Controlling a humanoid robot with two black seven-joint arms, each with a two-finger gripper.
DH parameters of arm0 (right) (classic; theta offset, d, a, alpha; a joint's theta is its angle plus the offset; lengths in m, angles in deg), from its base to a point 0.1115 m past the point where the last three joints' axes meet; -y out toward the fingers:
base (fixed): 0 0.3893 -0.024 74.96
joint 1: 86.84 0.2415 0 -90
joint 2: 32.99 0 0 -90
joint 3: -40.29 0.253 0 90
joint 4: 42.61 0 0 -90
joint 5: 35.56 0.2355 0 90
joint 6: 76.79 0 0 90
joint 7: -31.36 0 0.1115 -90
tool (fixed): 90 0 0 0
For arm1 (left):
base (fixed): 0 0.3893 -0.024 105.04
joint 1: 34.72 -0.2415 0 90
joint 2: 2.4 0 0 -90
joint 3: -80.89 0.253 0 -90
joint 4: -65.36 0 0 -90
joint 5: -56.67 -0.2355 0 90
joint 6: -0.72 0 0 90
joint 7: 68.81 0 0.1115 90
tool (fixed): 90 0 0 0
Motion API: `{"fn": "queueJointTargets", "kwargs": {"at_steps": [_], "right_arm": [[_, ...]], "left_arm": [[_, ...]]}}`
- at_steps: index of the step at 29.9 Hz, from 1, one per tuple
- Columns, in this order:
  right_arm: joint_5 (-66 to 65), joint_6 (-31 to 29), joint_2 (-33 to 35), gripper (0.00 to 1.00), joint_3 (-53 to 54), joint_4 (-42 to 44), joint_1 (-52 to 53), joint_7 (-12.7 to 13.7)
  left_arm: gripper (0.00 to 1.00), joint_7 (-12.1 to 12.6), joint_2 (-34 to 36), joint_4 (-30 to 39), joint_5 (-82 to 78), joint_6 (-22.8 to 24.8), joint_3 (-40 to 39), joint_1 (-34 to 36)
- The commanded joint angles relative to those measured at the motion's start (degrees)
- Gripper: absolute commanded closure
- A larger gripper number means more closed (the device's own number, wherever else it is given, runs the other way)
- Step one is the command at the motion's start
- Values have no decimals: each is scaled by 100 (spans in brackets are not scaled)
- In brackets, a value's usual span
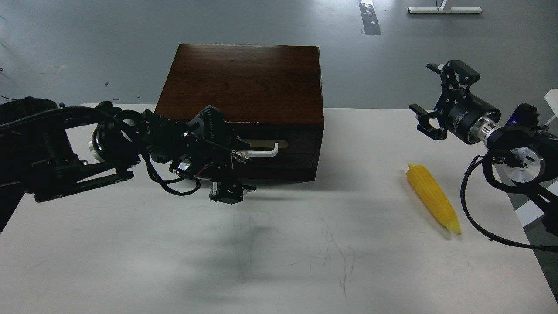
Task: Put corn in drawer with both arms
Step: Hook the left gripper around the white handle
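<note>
The dark brown wooden box (244, 80) stands at the back of the white table (279, 261). Its drawer (292, 150) is shut, with a brass plate and a white bar handle (263, 152) on the front. My left gripper (226, 157) is open in front of the drawer and hides the handle's left end. One finger is above the handle and one below, well above the table. The yellow corn (433, 198) lies on the table at the right, tip pointing toward me. My right gripper (423, 87) is open and empty, in the air behind and above the corn.
The table's right edge runs just past the corn. Black cables (475, 222) hang from my right arm beside the corn's tip. A grey floor lies beyond the table.
</note>
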Motion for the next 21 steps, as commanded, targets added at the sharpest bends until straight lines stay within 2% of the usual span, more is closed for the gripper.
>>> {"fn": "queueJointTargets", "kwargs": {"at_steps": [1, 2, 10, 16, 21], "right_arm": [[0, -1, 1, 0, 0, 4, 2, -9], [0, -1, 1, 0, 0, 4, 2, -9], [9, -1, 1, 0, 0, 75, -16, -27], [9, -1, 1, 0, 0, 75, -25, -27], [9, -1, 1, 0, 0, 75, -25, -27]], "left_arm": [[1, -16, -45, -22, 0, 1, 12, 16], [1, -16, -46, -22, 0, 1, 12, 16], [1, -481, -98, -22, 0, 1, 38, 33], [1, -526, -133, -22, 0, 9, 38, 34], [1, -718, -142, -5, 0, 9, 38, 42]]}}
